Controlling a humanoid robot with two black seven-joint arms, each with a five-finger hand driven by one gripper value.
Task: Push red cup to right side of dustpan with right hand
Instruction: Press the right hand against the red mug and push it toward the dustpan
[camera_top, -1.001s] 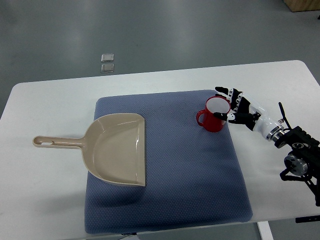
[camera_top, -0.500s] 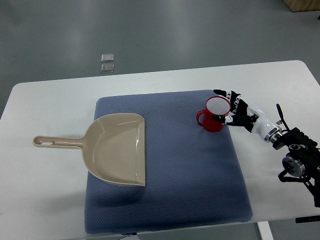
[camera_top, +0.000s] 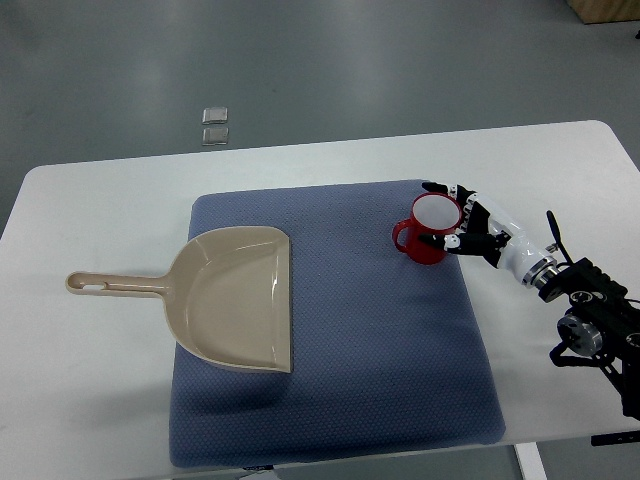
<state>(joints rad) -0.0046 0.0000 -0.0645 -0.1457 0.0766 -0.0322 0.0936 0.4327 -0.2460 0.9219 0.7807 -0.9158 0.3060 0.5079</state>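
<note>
Item: red cup (camera_top: 431, 229), upright, open mouth showing a white interior, handle turned toward the picture's left. It stood on the upper right part of a blue mat (camera_top: 340, 330), near the mat's right edge.

Item: beige dustpan (camera_top: 238, 296), lying flat on the left part of the mat, open lip facing right, long handle reaching left off the mat onto the bare desk (camera_top: 90, 380). Cup and dustpan were well apart, with bare mat between them; the cup sat to the right of the pan and farther from the camera.

Item: right robot hand (camera_top: 468, 222), black and white, entering from the right edge on a white forearm with black joint hardware. It lay against the cup's right side, fingers (camera_top: 436, 188) spread and curving loosely around the rim and wall, touching but not closed in a grasp.

Item: white desk, rounded corners, carrying the mat.

Item: two small clear square objects (camera_top: 214, 125), on the grey floor (camera_top: 400, 60) beyond the desk's far edge.
</note>
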